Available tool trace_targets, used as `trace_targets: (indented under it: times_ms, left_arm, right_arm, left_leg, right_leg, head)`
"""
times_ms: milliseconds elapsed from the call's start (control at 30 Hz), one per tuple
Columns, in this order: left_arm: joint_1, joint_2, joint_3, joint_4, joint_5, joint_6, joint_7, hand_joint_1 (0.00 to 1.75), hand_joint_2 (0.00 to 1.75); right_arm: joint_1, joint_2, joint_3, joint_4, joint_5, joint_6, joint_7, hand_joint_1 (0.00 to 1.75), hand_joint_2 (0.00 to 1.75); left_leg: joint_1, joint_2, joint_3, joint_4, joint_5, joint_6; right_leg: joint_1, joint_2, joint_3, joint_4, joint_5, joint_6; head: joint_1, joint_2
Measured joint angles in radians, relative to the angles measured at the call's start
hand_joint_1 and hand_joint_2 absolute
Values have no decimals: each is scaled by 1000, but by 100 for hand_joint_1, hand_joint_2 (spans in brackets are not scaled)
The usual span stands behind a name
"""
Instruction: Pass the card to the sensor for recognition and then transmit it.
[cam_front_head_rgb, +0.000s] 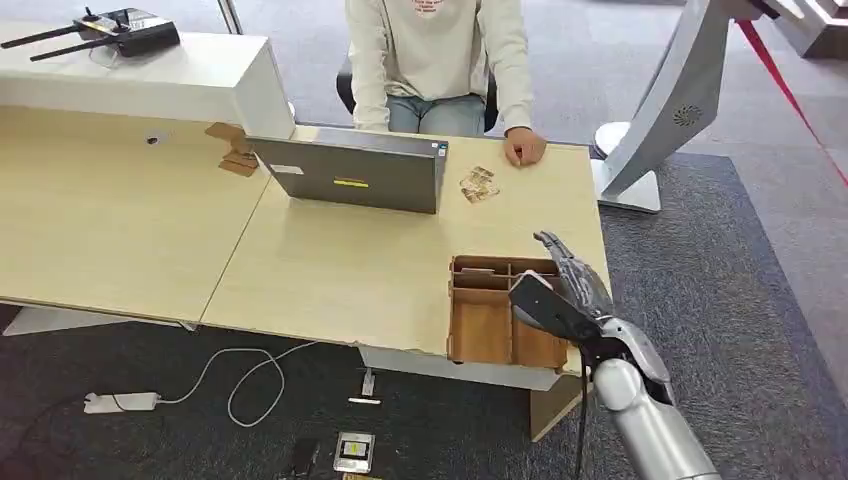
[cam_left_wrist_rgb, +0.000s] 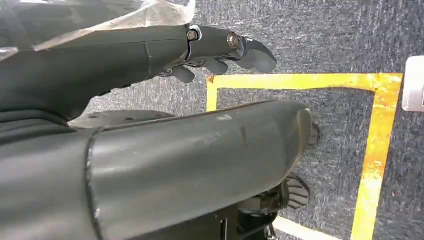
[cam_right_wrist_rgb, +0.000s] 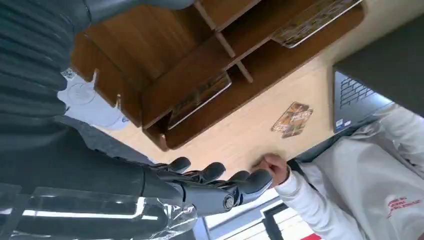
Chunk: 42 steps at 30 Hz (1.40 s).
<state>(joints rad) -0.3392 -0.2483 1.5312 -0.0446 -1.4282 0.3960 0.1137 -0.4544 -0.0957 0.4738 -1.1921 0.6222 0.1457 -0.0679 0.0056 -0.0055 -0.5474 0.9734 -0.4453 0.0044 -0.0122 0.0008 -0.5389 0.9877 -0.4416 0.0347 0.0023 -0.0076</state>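
Right robot hand (cam_front_head_rgb: 562, 290) spread, empty, above wooden tray (cam_front_head_rgb: 480, 325) at counter (cam_front_head_rgb: 330, 270) 5 o'clock. Risk: fingers knocking divider, missing flat card (cam_right_wrist_rgb: 200, 97). Left robot hand (cam_left_wrist_rgb: 220, 47) empty.

Silver cylindrical right forearm (cam_front_head_rgb: 650, 430) ending in a dark grey many-fingered right hand (cam_front_head_rgb: 565, 290) with grey ribbed cover and visible finger screws.
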Motion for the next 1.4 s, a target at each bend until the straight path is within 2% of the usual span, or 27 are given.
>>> trace_targets:
  times_ms: [333, 467, 800, 833, 867, 933, 1000, 1100, 1267, 1400]
  left_arm:
    - [0, -4, 0, 0, 5, -2, -4, 0, 0]
    - [0, -3, 0, 0, -4, 6, -10, 0, 0]
    - [1, -1, 0, -1, -6, 9, -10, 0, 0]
    - [0, -2, 0, -1, -3, 23, -11, 0, 0]
    - [1, -2, 0, -1, 25, 8, -11, 0, 0]
    - [1, -2, 0, -1, 32, 12, -10, 0, 0]
    - [0, -2, 0, -1, 24, 31, -10, 0, 0]
    - [0, -1, 0, -1, 25, 24, -10, 0, 0]
    - [0, -2, 0, -1, 44, 7, -9, 0, 0]
    - [0, -4, 0, -1, 28, 28, -10, 0, 0]
  right_arm:
    - [-3, 35, 21, 18, 13, -36, -24, 0, 175]
    - [-3, 38, 22, 27, 21, -67, -32, 0, 175]
    - [-8, 37, 22, 37, 29, -85, -33, 0, 175]
    - [-50, 16, 19, 63, 15, -71, -60, 0, 175]
    - [-135, -36, -2, 116, -5, -59, -118, 0, 175]
    - [-152, -60, -13, 133, -4, -56, -122, 0, 175]
    - [-163, -75, -18, 147, -3, -53, -125, 0, 175]
    - [-169, -95, -23, 166, -3, -51, -133, 0, 175]
    - [-170, -108, -25, 185, -4, -43, -138, 0, 175]
    - [-171, -110, -25, 194, -7, -36, -138, 0, 175]
  left_leg:
    - [0, 0, 0, 0, 0, 0]
    - [0, 0, 0, 0, 0, 0]
    - [0, 0, 0, 0, 0, 0]
    - [0, 0, 0, 0, 0, 0]
    - [0, 0, 0, 0, 0, 0]
    - [0, 0, 0, 0, 0, 0]
    - [-1, 0, 0, 1, 0, 0]
    - [-1, 0, 0, 1, 0, 0]
    - [-1, 0, 0, 0, 0, 0]
    - [-1, 0, 0, 0, 0, 0]
  right_leg:
    - [0, 0, 0, 0, 0, 0]
    - [0, 0, 0, 0, 0, 0]
    - [0, 0, 0, 0, 0, 0]
    - [0, 0, -1, 0, 0, 0]
    - [-1, 0, 0, 0, 1, 0]
    - [-1, 0, 0, 0, 1, 0]
    - [-1, 0, -1, 0, 1, 0]
    - [-1, 0, 0, 0, 1, 0]
    - [0, 0, -1, 0, 1, 0]
    - [0, 0, 0, 0, 1, 0]
  head:
    - [0, 0]
    - [0, 0]
    - [0, 0]
    - [0, 0]
    - [0, 0]
    - [0, 0]
    - [0, 0]
    - [0, 0]
    - [0, 0]
    - [0, 0]
